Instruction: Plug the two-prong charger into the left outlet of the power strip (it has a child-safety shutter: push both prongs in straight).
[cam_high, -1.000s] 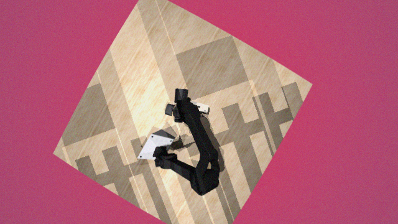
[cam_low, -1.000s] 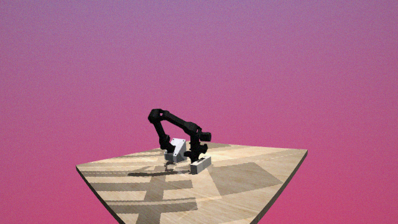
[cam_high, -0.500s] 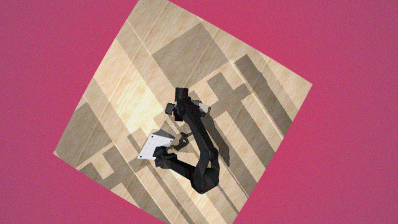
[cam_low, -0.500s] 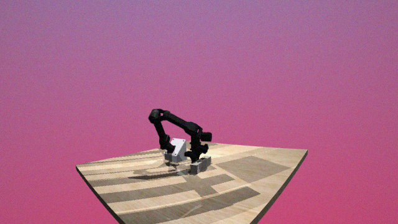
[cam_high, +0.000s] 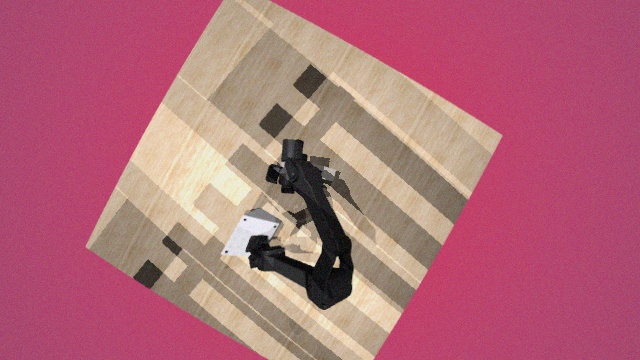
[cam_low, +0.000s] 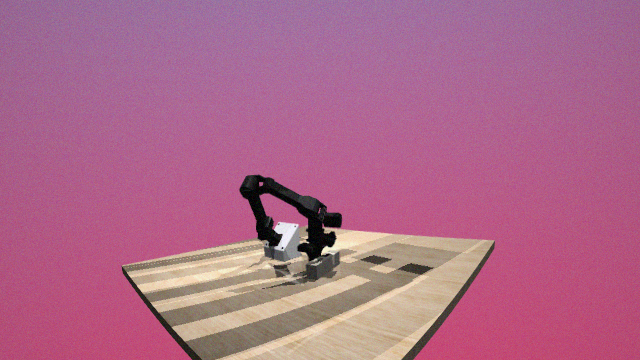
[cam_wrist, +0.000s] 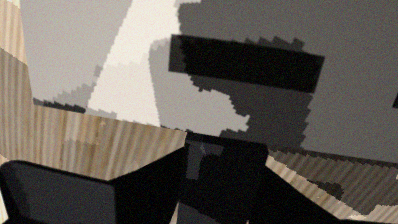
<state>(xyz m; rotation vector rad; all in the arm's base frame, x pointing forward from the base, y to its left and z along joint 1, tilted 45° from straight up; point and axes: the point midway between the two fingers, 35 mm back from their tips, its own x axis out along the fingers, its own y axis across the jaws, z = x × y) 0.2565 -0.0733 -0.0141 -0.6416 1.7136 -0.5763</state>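
The power strip (cam_high: 331, 173) (cam_low: 315, 270) (cam_wrist: 350, 60) stands on the table, partly hidden by the arm in the top view. In the wrist view its grey face fills the upper part, with one black outlet recess (cam_wrist: 245, 63) near its left end and the edge of another at the far right. My gripper (cam_wrist: 218, 159) is shut on the black charger (cam_wrist: 227, 175), low in front of the strip's face. The charger's front edge shows below the recess and close to the face's bottom edge. The prongs do not show, and whether they touch the strip cannot be told.
A white block with a sloped, screwed panel (cam_high: 247, 232) (cam_low: 288, 232) stands beside the arm's base. The wooden table (cam_high: 425, 115) (cam_low: 450, 280) is crossed by dark stripes and patches. Shadows fall across the strip and the table around it.
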